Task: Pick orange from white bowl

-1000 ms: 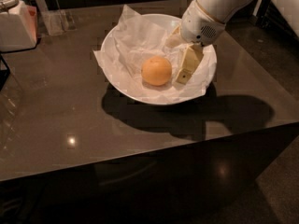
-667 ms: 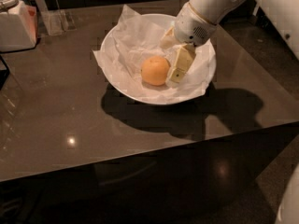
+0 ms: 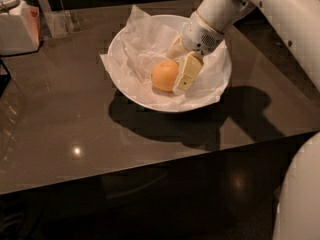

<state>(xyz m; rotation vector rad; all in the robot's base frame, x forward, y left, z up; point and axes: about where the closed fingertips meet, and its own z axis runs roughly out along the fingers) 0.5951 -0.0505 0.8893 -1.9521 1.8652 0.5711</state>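
The orange (image 3: 164, 75) lies in the middle of the white bowl (image 3: 125, 86), on its crinkled white paper lining (image 3: 145, 41). My gripper (image 3: 174, 73) reaches down into the bowl from the upper right. It is open. One pale finger (image 3: 186, 75) stands against the orange's right side. The other finger (image 3: 174, 49) is just behind the orange. The orange rests on the paper and is not lifted.
The bowl sits on a dark glossy table (image 3: 75, 129) whose front edge runs across the lower part of the view. A white lidded container (image 3: 17, 21) and a clear holder (image 3: 59, 23) stand at the back left. My white arm (image 3: 280, 14) spans the upper right.
My gripper has moved left and lower into the bowl, so that its fingers now flank the orange's right side. The orange and the bowl have not moved.
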